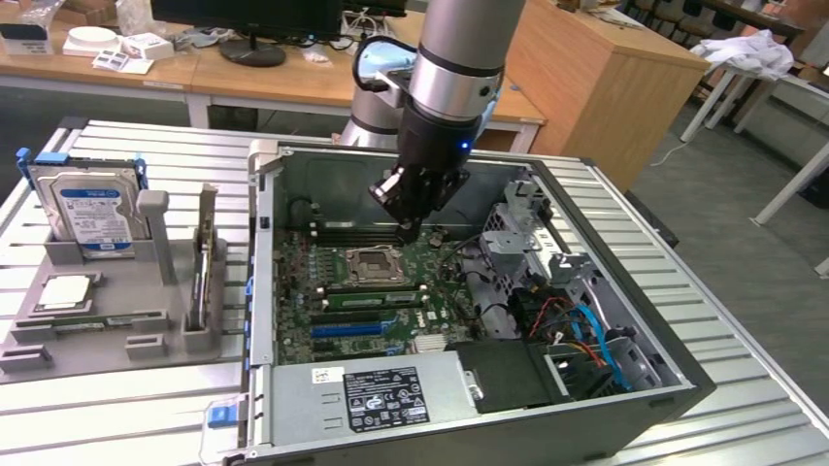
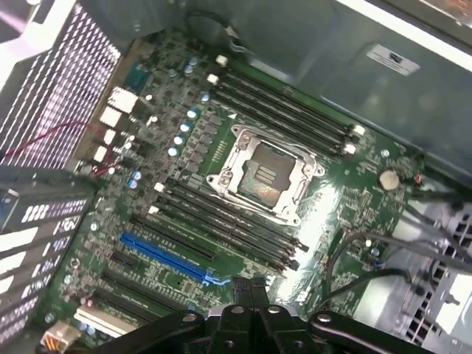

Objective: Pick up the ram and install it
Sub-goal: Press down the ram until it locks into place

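Note:
The ram (image 1: 93, 319), a thin green stick, lies flat in a slot of the grey holder (image 1: 81, 351) on the exterior view's left, outside the computer case. My gripper (image 1: 410, 231) hangs inside the open case (image 1: 263, 291), far from the ram. It is above the board near the CPU socket (image 1: 369, 262). Its fingers (image 2: 251, 286) are pressed together with nothing between them. In the wrist view the motherboard lies below them, with the CPU socket (image 2: 264, 173), dark memory slots (image 2: 228, 225) and a blue slot (image 2: 166, 258).
A hard drive (image 1: 93, 209) and a card on edge (image 1: 205, 262) stand in the holder. What looks like another green stick (image 1: 372, 298) sits in a slot between the socket and the blue slot (image 1: 348, 330). Cables (image 1: 589, 330), a drive cage (image 1: 525, 228) and a power supply (image 1: 376, 393) crowd the case.

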`<state>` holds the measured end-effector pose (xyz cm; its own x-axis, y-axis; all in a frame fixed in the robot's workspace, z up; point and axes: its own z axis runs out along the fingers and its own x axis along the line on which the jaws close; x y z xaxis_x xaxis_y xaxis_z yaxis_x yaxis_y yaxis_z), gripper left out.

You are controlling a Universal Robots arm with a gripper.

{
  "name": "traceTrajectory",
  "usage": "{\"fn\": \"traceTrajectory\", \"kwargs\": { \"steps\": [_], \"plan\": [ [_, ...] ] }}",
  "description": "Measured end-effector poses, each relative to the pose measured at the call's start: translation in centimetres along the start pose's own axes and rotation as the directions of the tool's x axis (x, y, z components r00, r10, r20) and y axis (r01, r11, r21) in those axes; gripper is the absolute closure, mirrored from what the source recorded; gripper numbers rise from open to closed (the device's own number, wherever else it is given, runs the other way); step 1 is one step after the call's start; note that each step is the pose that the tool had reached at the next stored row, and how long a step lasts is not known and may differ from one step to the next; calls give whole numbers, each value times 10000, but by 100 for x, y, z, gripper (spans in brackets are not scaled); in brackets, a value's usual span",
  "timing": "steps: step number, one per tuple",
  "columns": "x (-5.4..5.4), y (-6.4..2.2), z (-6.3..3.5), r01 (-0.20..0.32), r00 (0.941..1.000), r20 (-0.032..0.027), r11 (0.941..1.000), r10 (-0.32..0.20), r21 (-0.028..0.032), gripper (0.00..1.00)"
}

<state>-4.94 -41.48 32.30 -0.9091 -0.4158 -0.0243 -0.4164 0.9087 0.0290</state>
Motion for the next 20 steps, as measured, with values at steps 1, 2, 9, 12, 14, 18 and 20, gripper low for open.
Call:
{"fn": "traceTrajectory", "kwargs": {
  "steps": [1, 2, 9, 12, 14, 18, 20],
  "plan": [
    [0, 0, 1, -152, 9999, 4, 9999, 152, 4, 89],
    [1, 0, 2, -304, 9995, 8, 9995, 304, 7, 89],
    [4, 1, 8, -1361, 9907, 42, 9907, 1361, 30, 89],
    [7, 3, 11, -1784, 9839, 55, 9839, 1784, 39, 89],
    [10, 4, 12, -2054, 9787, 65, 9787, 2053, 44, 89],
    [17, 7, 15, -2562, 9666, 82, 9666, 2562, 53, 89],
    [21, 9, 17, -2804, 9599, 91, 9599, 2803, 57, 89]
  ]
}}
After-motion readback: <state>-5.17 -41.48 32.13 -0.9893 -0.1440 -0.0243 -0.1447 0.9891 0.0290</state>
